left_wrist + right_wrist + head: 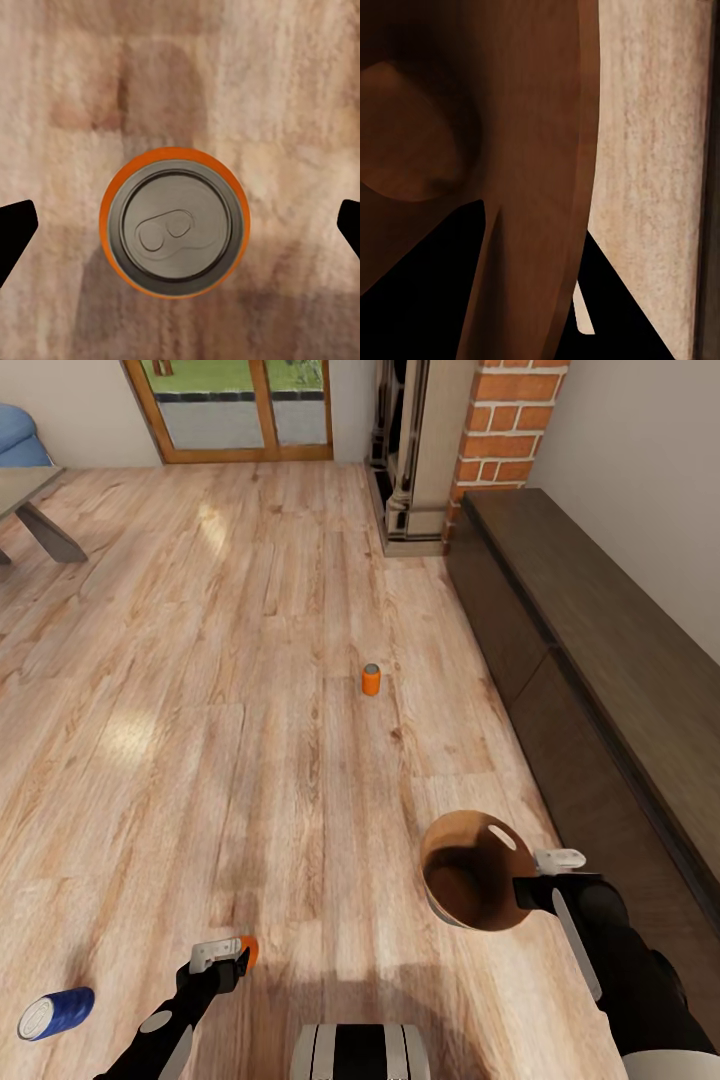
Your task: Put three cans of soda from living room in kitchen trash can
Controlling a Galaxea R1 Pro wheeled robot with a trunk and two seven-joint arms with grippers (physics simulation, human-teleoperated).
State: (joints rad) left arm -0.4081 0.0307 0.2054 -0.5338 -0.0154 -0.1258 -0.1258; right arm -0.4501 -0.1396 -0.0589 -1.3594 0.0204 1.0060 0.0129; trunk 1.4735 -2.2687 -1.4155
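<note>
One orange soda can (371, 679) stands upright on the plank floor in the middle of the head view. A dark blue can (55, 1012) lies on its side at the lower left. A second orange can (249, 950) stands under my left gripper (232, 958). In the left wrist view its silver top (176, 232) sits between the open fingers (15, 232), which do not touch it. My right gripper (532, 882) is shut on the rim of the trash can (470, 880), held tilted above the floor with its brown inside (450, 135) showing.
A long dark low cabinet (600, 660) runs along the right wall. A brick column (500, 430) and a tall stand (410, 460) are behind it. A glass door (240, 410), a coffee table (30, 500) and a blue sofa (18, 440) lie far back and left.
</note>
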